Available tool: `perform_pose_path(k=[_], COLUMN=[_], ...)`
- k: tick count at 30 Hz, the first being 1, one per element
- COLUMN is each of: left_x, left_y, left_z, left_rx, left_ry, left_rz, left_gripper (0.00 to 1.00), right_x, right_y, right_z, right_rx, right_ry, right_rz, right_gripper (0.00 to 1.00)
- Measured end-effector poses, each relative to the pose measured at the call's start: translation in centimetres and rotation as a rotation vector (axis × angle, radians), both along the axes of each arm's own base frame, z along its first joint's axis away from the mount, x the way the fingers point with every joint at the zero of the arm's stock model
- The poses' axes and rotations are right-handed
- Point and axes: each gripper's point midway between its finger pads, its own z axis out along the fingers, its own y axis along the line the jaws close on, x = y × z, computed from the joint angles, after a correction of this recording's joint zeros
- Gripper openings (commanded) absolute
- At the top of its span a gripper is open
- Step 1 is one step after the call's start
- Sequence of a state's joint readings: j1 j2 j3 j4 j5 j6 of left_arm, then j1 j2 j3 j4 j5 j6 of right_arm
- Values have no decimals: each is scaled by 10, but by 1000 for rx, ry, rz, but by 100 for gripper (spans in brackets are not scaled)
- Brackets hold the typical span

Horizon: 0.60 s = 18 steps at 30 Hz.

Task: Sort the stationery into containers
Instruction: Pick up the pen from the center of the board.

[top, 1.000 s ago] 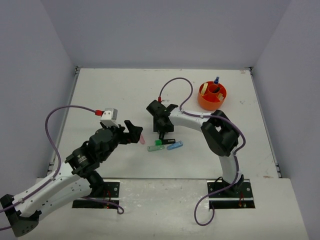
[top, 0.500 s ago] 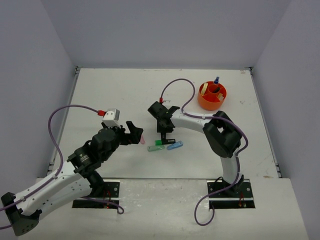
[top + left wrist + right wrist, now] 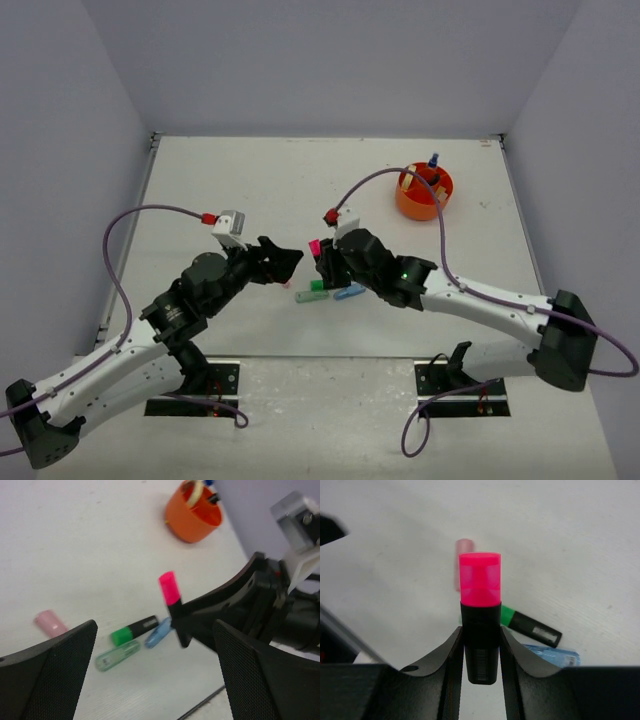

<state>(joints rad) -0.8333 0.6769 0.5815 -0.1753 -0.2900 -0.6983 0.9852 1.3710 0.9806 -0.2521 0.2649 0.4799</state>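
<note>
Black fingers of the right gripper pinch the pink highlighter by its dark barrel, cap up, clear of the white table. Facing it, the left gripper is spread wide and holds nothing. A green highlighter, pale green clip and blue clip lie clustered on the table, with a pink eraser apart. In the far orange tub, a blue piece stands beside beige and dark items; which compartments they occupy is unclear.

Outside the one orange tub are counted one pink highlighter, one green highlighter, one pale green clip, one blue clip and one pink eraser.
</note>
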Motion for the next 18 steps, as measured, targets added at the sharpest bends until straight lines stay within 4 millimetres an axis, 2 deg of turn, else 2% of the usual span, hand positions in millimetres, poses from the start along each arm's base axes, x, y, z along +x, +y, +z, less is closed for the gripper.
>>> perform_pose_path(k=[3, 4, 7, 12, 13, 14, 15, 18], left_x=[-7, -10, -16, -17, -17, -16, -16, -16], left_y=[-24, -32, -53, -77, -80, -82, -84, -88], left_z=[36, 45, 65, 55, 54, 51, 50, 53], left_rx=[-129, -160, -229, -252, -258, -259, -262, -286], left_ry=[-86, -108, -156, -111, -106, -95, -94, -96], left_rz=[-119, -158, -264, -352, -359, -362, -367, -381], left_gripper=[98, 97, 86, 73, 68, 52, 42, 23], right_x=[-30, -34, -42, -54, -57, -60, -62, -65], right_y=[5, 4, 2, 6, 7, 7, 7, 8], right_z=[30, 38, 61, 88, 90, 93, 96, 102], right_rx=[106, 135, 212, 303, 315, 326, 336, 357], right_ry=[-86, -109, -165, -221, -228, -232, -236, -248], right_rz=[147, 168, 214, 274, 282, 292, 301, 316], right_gripper=[0, 0, 0, 0, 0, 0, 0, 0])
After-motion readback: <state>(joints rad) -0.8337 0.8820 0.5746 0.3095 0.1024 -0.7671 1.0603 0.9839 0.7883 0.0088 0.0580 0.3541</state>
